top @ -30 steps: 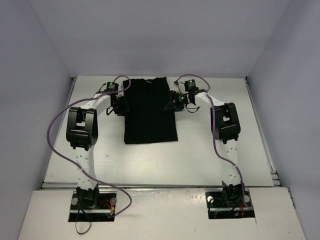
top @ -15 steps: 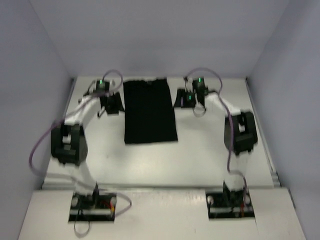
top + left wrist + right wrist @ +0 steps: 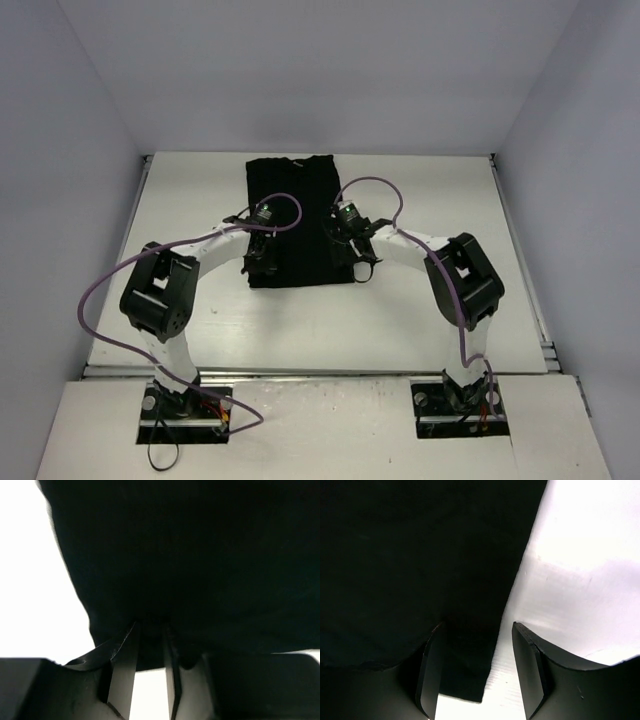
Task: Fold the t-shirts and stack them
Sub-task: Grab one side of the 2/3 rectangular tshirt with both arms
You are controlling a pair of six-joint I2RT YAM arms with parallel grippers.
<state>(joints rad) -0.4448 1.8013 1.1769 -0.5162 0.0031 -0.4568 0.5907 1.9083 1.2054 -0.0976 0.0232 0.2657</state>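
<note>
T-shirt, plain black, folded, on table

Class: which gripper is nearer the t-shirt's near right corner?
Right. The right gripper sits over that corner of the t-shirt, open jaws straddling its side edge; the left gripper is at the near left corner.

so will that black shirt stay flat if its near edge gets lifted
Probably not: it looks floppy, since the black t-shirt is soft cloth, lying loose under the left gripper's open fingers. Being thin folded cloth, it would likely sag between grip points. Lying flat on the table, it shouldn't roll.
</note>
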